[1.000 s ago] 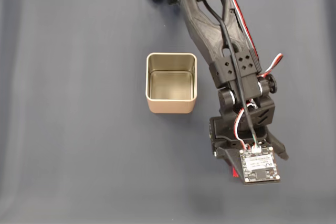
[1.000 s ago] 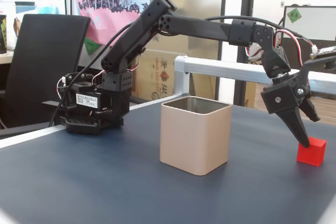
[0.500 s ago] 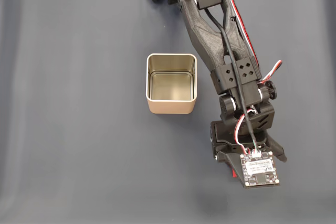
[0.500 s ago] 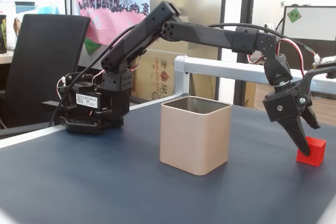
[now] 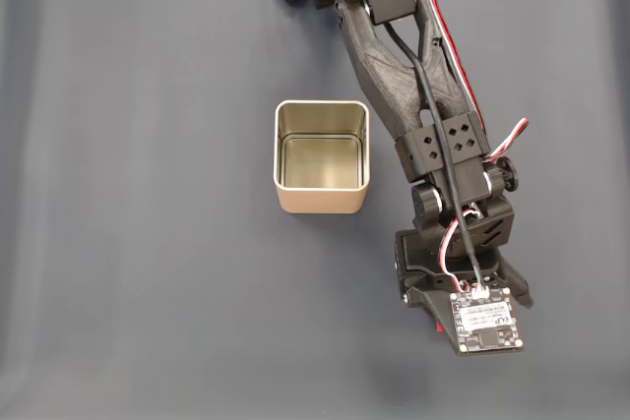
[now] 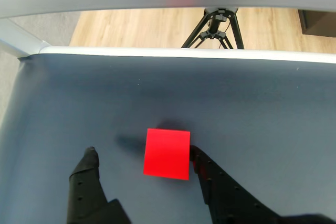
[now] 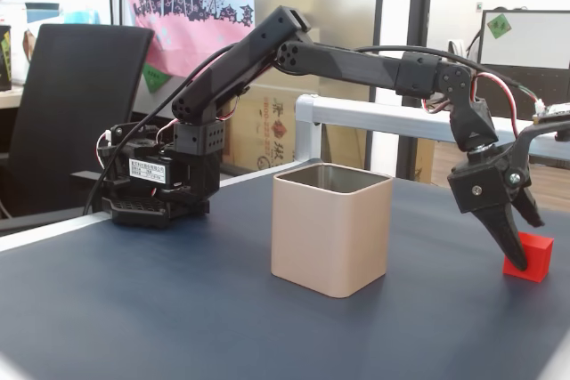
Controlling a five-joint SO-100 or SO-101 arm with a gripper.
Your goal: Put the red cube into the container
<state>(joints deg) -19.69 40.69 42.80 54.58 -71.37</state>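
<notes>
The gripper (image 6: pixel 142 156) is low over the table with its two fingers apart, one on each side of the red cube (image 6: pixel 167 153). In the wrist view the right finger (image 6: pixel 210 174) touches or nearly touches the cube's right face, while the left finger (image 6: pixel 86 169) stands clearly away from it, so the jaws are not yet clamped on anything. The cube rests flat on the dark blue table (image 6: pixel 262 108), near its edge. In a fixed view from the side, the gripper (image 7: pixel 517 260) points down just in front of the cube (image 7: pixel 527 256), and the cube is on the table surface, not lifted.

The container (image 7: pixel 331 229) stands upright and empty, well apart from the cube; from above, its shiny inside (image 5: pixel 321 159) holds nothing.

I judge the task is at an early step: the approach looks finished, but closing on the cube, lifting, carrying it to the tin and releasing are all left to do.
</notes>
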